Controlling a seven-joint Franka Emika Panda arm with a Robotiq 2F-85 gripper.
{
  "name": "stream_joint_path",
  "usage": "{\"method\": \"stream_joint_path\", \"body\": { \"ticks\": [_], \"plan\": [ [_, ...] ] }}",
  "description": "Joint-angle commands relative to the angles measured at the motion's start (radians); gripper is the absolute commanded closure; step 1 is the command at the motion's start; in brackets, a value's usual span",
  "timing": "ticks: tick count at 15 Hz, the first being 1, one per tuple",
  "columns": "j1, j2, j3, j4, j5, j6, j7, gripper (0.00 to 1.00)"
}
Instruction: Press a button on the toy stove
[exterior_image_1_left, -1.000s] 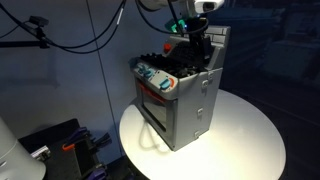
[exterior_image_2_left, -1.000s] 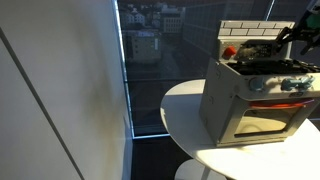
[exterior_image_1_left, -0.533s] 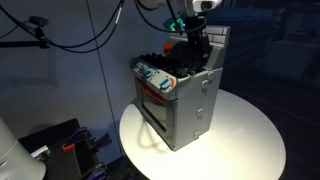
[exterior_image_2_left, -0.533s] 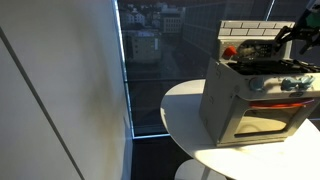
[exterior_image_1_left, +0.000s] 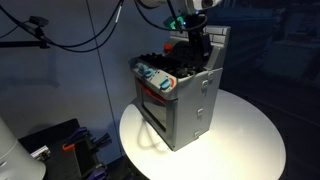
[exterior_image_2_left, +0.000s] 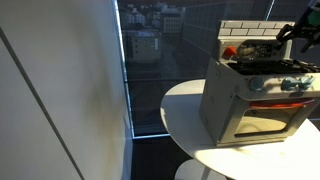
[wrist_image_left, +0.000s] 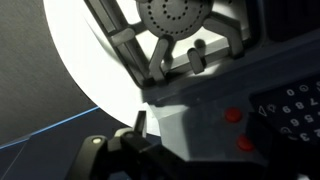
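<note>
The toy stove (exterior_image_1_left: 180, 95) is a silver-grey box with a windowed oven door, red trim and a white brick back panel. It stands on a round white table (exterior_image_1_left: 240, 140) and shows in both exterior views (exterior_image_2_left: 260, 95). My gripper (exterior_image_1_left: 196, 48) hangs over the back of the stove top, by the black burners, and it also shows at the frame edge (exterior_image_2_left: 303, 33). In the wrist view the gripper (wrist_image_left: 198, 135) is close above the stove's grey top corner (wrist_image_left: 180, 125). Two red buttons (wrist_image_left: 232, 115) lie just beside it and a burner (wrist_image_left: 170, 15) lies beyond. The jaws look open and hold nothing.
Black cables (exterior_image_1_left: 80, 30) hang from my arm above the stove. A black stand with clamps is beside the table. A large window (exterior_image_2_left: 150, 60) and a pale wall (exterior_image_2_left: 60, 100) stand beside the table.
</note>
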Motion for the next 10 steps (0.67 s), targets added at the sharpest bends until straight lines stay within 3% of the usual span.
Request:
{"method": "stream_joint_path", "body": {
  "ticks": [1,10],
  "plan": [
    [0.006,-0.016,-0.011,-0.003,0.005,-0.006,0.016,0.0],
    [0.006,0.002,-0.014,0.023,0.003,-0.002,0.018,0.0]
  ]
}}
